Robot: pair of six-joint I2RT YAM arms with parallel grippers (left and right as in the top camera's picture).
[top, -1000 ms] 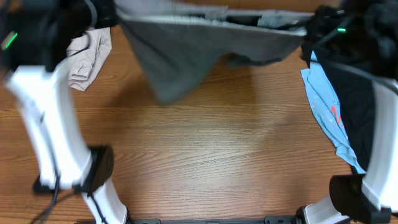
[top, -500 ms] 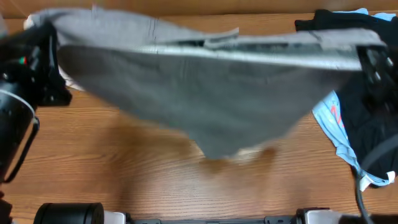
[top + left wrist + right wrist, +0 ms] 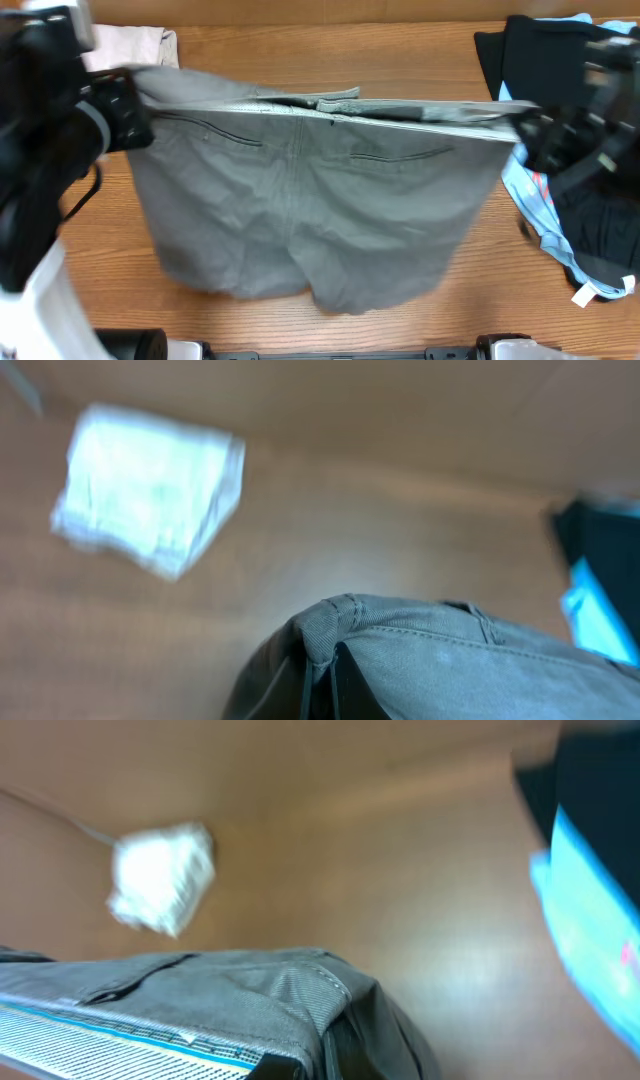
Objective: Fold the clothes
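The table (image 3: 300, 45) is spanned by the grey shorts (image 3: 320, 210), which hang by the waistband, back pockets facing up, legs draping toward the near edge. At the right lie a black top (image 3: 535, 50) and a light-blue top (image 3: 548, 228); beige shorts (image 3: 135, 45) sit at the far left. We see the left gripper (image 3: 135, 98) clamped on the left waistband corner and the right gripper (image 3: 528, 140) clamped on the right corner. We judge the cloth light, limp and not slippery. The thick waistband offers the firmest hold, while the legs sag wherever unsupported.
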